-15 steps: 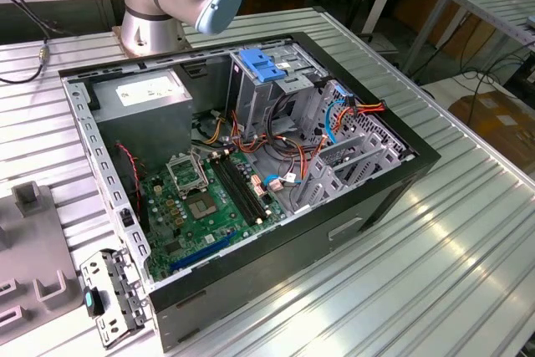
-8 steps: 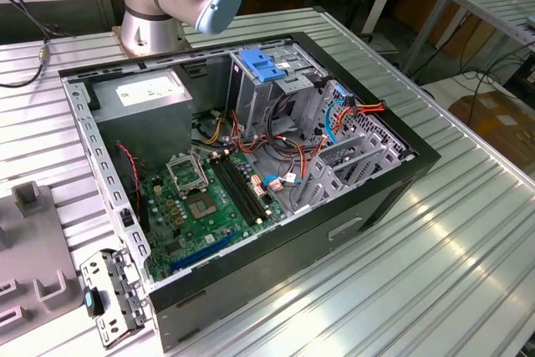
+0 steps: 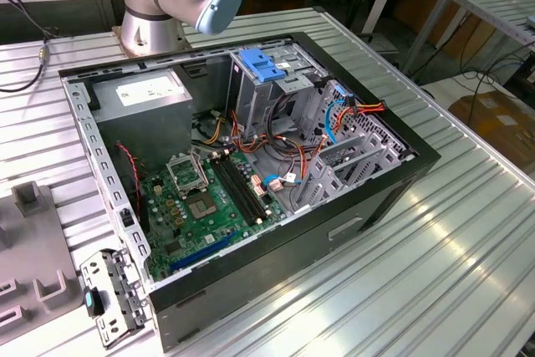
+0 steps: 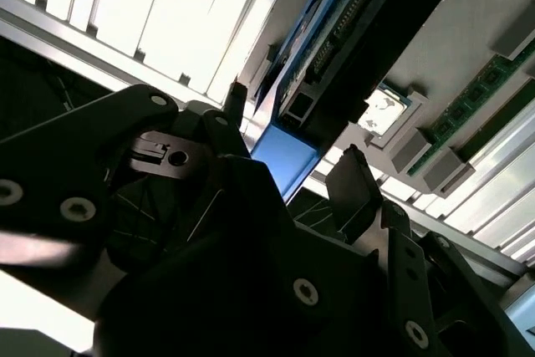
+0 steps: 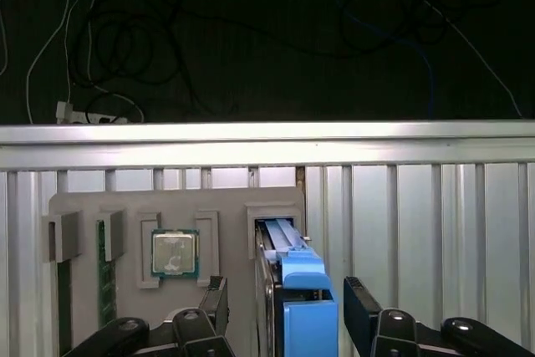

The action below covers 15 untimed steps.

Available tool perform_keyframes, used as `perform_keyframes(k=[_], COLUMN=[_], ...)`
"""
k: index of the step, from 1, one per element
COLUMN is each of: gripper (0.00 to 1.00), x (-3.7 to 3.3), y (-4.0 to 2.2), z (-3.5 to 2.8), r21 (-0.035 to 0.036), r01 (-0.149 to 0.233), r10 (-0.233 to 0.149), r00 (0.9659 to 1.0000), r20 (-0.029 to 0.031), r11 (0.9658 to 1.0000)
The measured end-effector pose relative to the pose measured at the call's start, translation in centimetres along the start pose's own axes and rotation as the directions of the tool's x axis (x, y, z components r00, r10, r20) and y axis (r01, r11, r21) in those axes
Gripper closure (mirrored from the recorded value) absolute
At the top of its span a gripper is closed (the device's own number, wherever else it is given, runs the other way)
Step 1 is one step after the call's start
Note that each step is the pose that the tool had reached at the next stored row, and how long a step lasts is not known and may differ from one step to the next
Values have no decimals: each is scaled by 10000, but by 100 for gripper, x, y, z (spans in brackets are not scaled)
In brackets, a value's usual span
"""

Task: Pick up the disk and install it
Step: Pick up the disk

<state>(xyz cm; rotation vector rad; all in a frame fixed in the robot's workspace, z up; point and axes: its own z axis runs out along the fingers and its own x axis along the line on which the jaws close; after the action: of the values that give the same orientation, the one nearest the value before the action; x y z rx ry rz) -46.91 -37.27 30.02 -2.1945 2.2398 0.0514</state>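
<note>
1. Black gripper (image 5: 287,286) fingers (image 5: 361,311) stand spread on either side of the disk (image 5: 308,323), one on each flat face. In both wrist views a narrow gap shows between each pad and the drive, so I judge them open and not yet clamped.
2. Standing on edge, the disk sits in a slot of the grey fixture tray (image 5: 125,202), with one blue side rail turned toward the wrist.
3. Beside it in the same tray lie a processor chip (image 5: 175,254) in its own recess and, further along, a green memory stick (image 5: 104,277) set on edge.
4. That tray rests on the ribbed aluminium table (image 5: 418,223).
5. Close beside the tray, in the exterior view, the open computer case (image 3: 276,265) lies on its side on the table, its drive cage (image 3: 280,98) topped by a blue latch plate (image 3: 263,66).
6. Progress, as I judge it: the approach is made and the gripper is lined up around the drive, but the pick is not complete, and the install into the case is not begun.
</note>
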Motion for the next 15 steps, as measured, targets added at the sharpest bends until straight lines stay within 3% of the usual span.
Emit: perform_keyframes(k=[3, 4, 12, 15], gripper=[35, 43, 43, 51], x=[0, 0, -56, -59], y=[0, 0, 0, 0], z=[1, 1, 35, 38], r21=[1, 2, 2, 1], r01=[0, 0, 0, 1], r10=[0, 0, 0, -1], r00=[10000, 10000, 10000, 10000], r20=[0, 0, 0, 0], r11=[10000, 10000, 10000, 10000])
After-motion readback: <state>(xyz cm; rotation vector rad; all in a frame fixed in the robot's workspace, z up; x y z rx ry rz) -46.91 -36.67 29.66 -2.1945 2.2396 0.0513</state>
